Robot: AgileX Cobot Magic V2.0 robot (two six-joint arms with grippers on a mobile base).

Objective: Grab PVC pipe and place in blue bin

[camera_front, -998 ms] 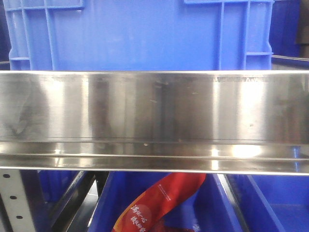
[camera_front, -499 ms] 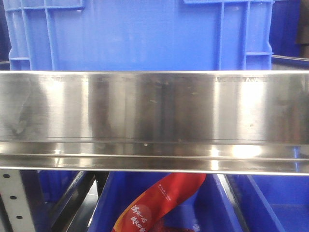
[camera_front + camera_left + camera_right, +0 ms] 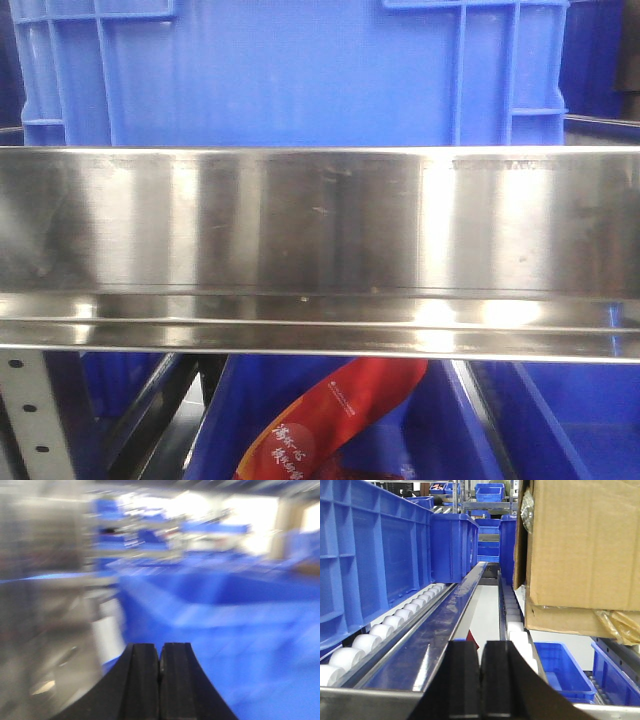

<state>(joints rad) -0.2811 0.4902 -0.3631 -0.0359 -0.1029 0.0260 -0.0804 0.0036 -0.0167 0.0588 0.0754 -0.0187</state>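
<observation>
No PVC pipe is being seen in any view, so it's still being looked for. Left gripper (image 3: 159,662) & right gripper (image 3: 481,672) are being kept clenched, empty, near the blue bin (image 3: 290,70). Pipe must be found next.

Shelf rail: a broad brushed stainless-steel beam (image 3: 320,225) spans the front view from 9 to 3 o'clock, with bright reflections.
Upright: a perforated grey metal post (image 3: 25,420) at 7 o'clock.
Rollers: white plastic conveyor rollers (image 3: 395,622) run towards 12 o'clock.
Floor: pale smooth floor (image 3: 487,615) between racks.
Carton: a brown cardboard box (image 3: 585,550) at 2 o'clock.
</observation>
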